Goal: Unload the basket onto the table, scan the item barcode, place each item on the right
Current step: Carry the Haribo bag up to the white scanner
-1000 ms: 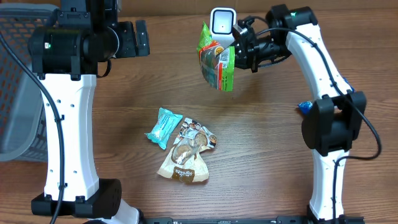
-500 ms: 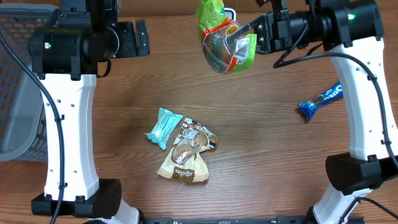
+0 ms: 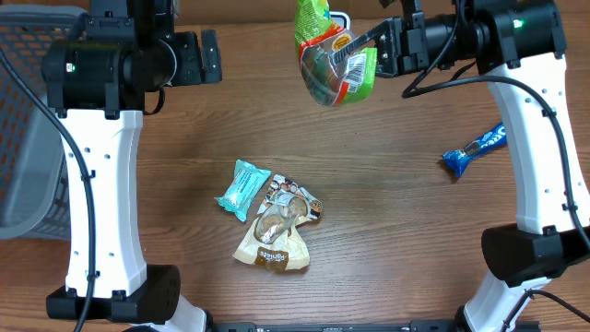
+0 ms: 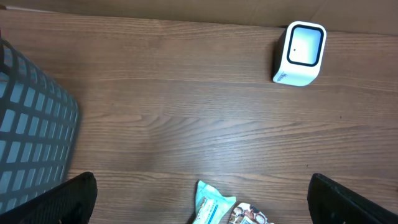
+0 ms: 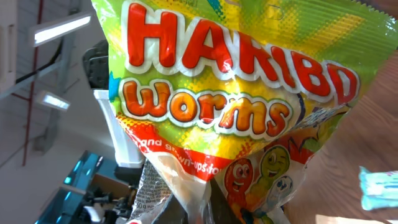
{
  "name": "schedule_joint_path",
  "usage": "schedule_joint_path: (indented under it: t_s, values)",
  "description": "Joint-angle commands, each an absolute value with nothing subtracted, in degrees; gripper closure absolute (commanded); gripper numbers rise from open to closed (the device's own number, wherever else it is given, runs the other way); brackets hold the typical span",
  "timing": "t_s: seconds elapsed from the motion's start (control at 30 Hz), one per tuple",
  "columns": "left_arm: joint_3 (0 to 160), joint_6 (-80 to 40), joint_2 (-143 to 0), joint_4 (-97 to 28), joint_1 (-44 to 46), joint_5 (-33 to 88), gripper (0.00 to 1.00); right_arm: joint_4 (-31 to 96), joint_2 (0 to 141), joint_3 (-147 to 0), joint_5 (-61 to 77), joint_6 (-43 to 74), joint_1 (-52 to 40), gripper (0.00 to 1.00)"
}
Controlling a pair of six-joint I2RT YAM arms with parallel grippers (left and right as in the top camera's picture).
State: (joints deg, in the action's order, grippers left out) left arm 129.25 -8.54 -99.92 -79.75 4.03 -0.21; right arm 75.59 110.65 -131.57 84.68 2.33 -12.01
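Green gummy bag (image 3: 336, 69) hangs in the closed right gripper (image 3: 385, 48), raised over the white scanner (image 4: 300, 53) at the far edge of the tabletop (image 3: 387, 212). To scan well, I think the barcode side should face the scanner window flat, without creases. The right arm reaches leftward. The left gripper (image 3: 205, 57) stands wide and holds nothing.

scanner (image 3: 340, 17): mostly behind gummy bag (image 3: 336, 72) | basket (image 3: 32, 46): cut off by left edge, overhead
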Motion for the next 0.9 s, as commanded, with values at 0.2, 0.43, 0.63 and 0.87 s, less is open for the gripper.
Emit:
schedule_joint_path:
  t_s: [0.2, 0.43, 0.63, 0.87]
  values:
    - [129.1, -7.5, -100.1, -79.7, 4.1, -0.2, 0.00, 73.2, 110.3, -132.3, 60.7, 2.2, -13.3, 0.96]
    - [129.1, -7.5, -100.1, -79.7, 4.1, -0.2, 0.00, 66.6, 111.7, -131.1, 21.9, 2.2, -20.0, 0.96]
    - [129.1, -7.5, -100.1, -79.7, 4.1, -0.2, 0.00, 54.8, 115.4, -128.5, -0.2, 2.2, -23.7, 0.96]
    - [129.1, -7.5, -100.1, -79.7, 4.1, -0.2, 0.00, 41.7, 123.9, -128.4, -16.0, 2.2, -24.2, 0.96]
